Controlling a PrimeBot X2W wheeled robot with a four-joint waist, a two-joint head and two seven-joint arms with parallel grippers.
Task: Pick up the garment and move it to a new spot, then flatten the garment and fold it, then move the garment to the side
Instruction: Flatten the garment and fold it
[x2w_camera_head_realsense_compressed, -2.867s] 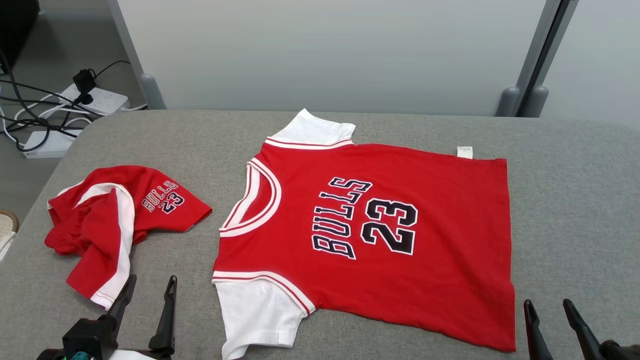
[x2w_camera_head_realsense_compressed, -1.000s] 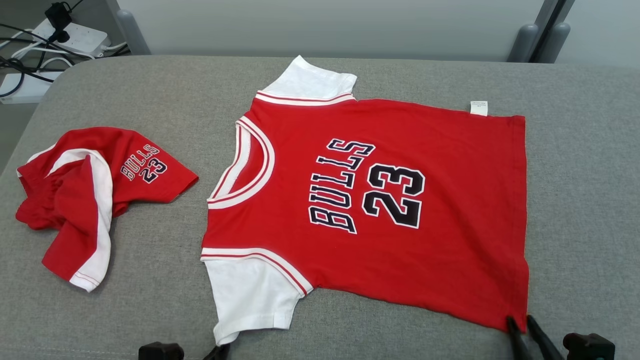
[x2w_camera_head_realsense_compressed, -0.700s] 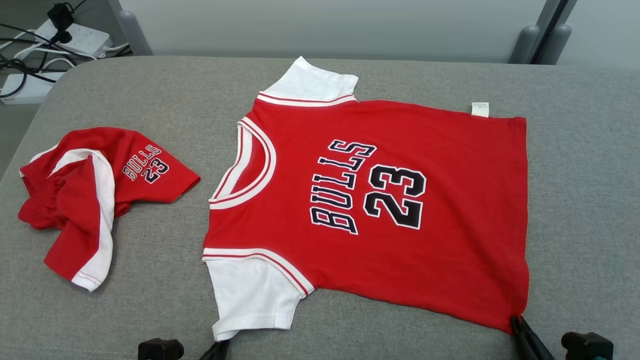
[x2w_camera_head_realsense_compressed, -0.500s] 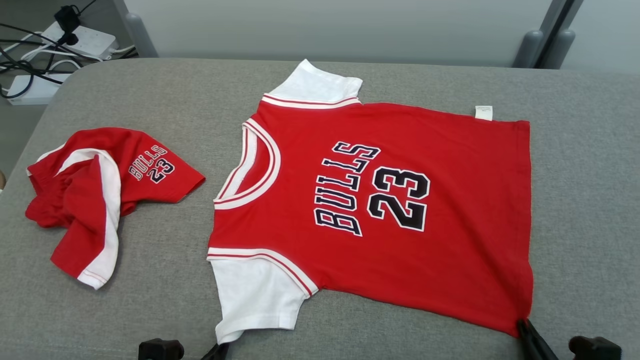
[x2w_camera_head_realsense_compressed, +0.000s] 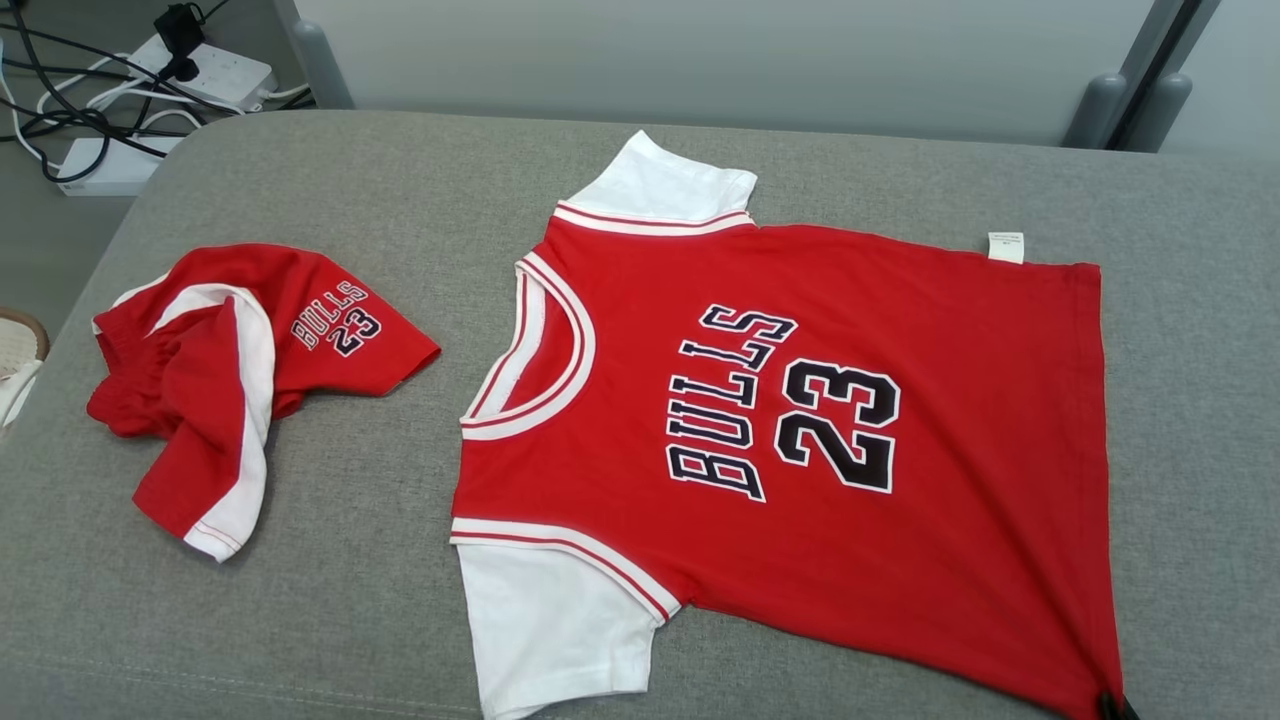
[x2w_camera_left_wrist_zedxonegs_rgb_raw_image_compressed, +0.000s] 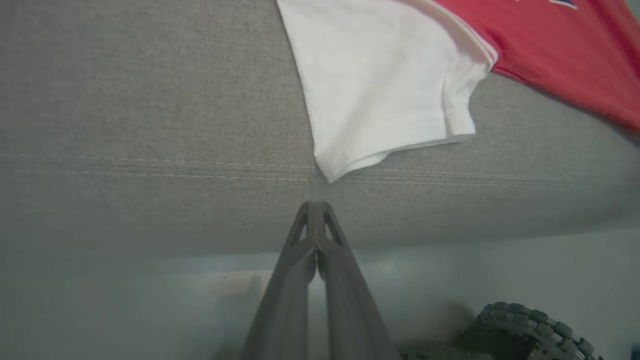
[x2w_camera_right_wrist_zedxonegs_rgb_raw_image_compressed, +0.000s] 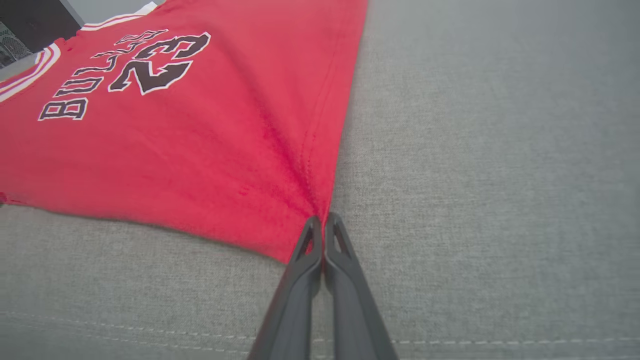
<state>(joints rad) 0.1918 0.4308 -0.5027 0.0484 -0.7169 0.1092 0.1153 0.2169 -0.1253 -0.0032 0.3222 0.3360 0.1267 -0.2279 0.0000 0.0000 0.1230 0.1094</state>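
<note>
A: Stock, big to small?
B: Grey padded table (x2w_camera_head_realsense_compressed: 400, 200). Red jersey (x2w_camera_head_realsense_compressed: 980, 420), spread flat, print up, ahead of both grippers. Red-white shorts (x2w_camera_head_realsense_compressed: 230, 370), crumpled, ahead and off to L of L gripper.
A: Grippers?
B: R gripper (x2w_camera_right_wrist_zedxonegs_rgb_raw_image_compressed: 323, 221): fingers pinched tight on jersey's near hem corner, cloth puckering toward tips. L gripper (x2w_camera_left_wrist_zedxonegs_rgb_raw_image_compressed: 316, 207): fingers pressed together, nothing between. Corner of white sleeve (x2w_camera_left_wrist_zedxonegs_rgb_raw_image_compressed: 380, 85) just ahead of tips, not touching.
A: Progress?
B: Est.: flattening approx. done. Fold not begun, move aside not begun. First relocation: can't judge. One corner gripped only; L prob. needs re-grab on sleeve.
A: Gaps?
B: Head view: R gripper cut off at bottom edge, tips only. White label (x2w_camera_head_realsense_compressed: 1006, 246) at far hem, text unreadable. Dark knobbly thing (x2w_camera_left_wrist_zedxonegs_rgb_raw_image_compressed: 530, 325) beneath L gripper, blurred, poss. a wheel.
</note>
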